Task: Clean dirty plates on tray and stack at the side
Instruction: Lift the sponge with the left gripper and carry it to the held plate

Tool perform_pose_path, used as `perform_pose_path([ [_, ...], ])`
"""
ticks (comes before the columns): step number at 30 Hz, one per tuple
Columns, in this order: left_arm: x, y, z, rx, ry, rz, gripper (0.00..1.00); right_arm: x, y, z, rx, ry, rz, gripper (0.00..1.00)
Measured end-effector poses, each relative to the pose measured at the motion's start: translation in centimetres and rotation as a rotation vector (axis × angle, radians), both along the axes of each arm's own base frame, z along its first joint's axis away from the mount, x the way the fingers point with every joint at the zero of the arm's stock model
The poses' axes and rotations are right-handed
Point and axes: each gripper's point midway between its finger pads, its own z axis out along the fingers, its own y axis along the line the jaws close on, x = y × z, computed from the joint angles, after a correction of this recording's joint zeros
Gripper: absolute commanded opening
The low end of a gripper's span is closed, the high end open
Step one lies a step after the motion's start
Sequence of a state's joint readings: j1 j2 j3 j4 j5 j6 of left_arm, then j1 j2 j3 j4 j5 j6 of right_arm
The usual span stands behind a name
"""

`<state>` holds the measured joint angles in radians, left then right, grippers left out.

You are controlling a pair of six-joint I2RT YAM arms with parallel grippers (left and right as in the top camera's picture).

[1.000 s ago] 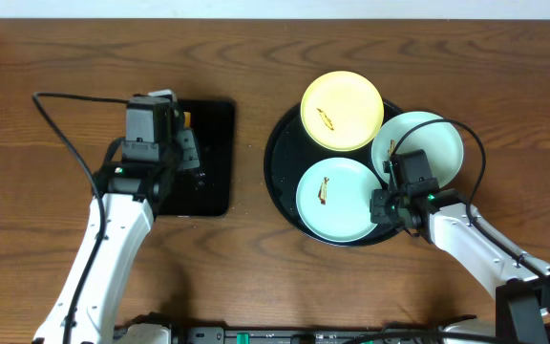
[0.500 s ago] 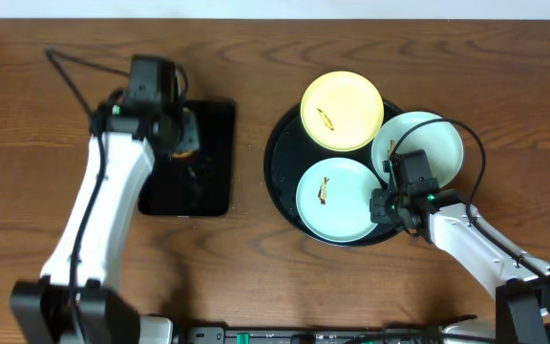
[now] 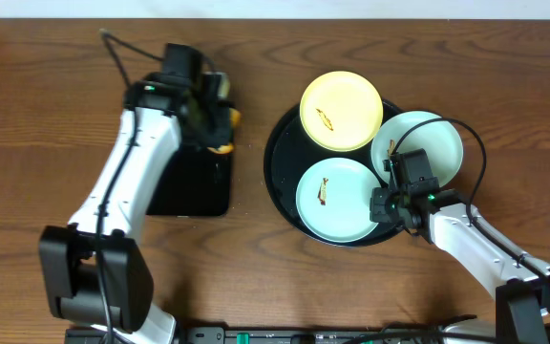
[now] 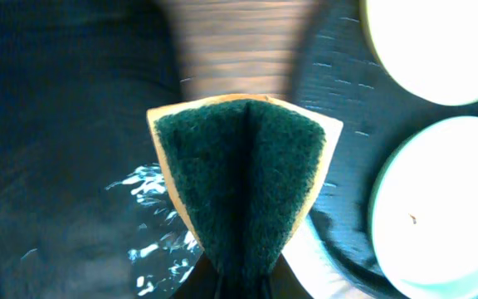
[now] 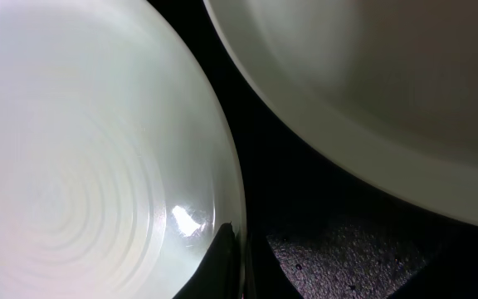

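Three plates (image 3: 341, 110): on round black tray (image 3: 277, 162)
Left end effector (image 3: 216, 117): clamping folded sponge (image 4: 243, 178)
Right end effector (image 3: 382, 204): pinching front mint plate (image 3: 337, 205) rim

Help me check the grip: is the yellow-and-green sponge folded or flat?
Folded: the yellow sponge with green scouring face creases down its middle, pinched below by the left end effector.

No readable text, labels, brand names, numbers or signs appear on anything in any of the views.
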<state>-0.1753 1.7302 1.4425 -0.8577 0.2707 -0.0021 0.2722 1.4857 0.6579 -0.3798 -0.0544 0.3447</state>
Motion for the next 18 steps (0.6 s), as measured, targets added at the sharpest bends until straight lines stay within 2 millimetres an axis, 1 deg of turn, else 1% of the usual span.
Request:
perform_pose_path([
  [1,-0.3,-2.3,0.2,-0.011,-0.017,-0.072,0.07,0.0,0.0,0.0,0.0,0.0,0.0,0.01],
  [5,-2.1,-8.7,0.6,-0.021,-0.064,-0.271,0.07,0.0,0.0,0.0,0.0,0.0,0.0,0.01],
  [7,-3.3,-11.5,0.7,-0.027,-0.084,-0.353,0.07,0.0,0.0,0.0,0.0,0.0,0.0,0.01],
  [8,-3.8,-12.3,0.8,-0.027,-0.085,-0.382,0.08,0.0,0.0,0.0,0.0,0.0,0.0,0.01],
  [10,-5.2,-13.8,0.8,-0.027,-0.059,-0.439,0.07,0.0,0.0,0.0,0.0,0.0,0.0,0.01],
  [13,-5.6,-14.3,1.3,-0.019,0.004,-0.476,0.07,0.0,0.0,0.0,0.0,0.0,0.0,0.01],
  [16,-4.9,-14.8,1.9,-0.017,0.053,-0.497,0.07,0.0,0.0,0.0,0.0,-0.001,0.0,0.01],
  [18,-4.6,-15.2,1.6,-0.023,0.067,-0.512,0.08,0.0,0.0,0.0,-0.001,-0.001,0.0,0.01],
])
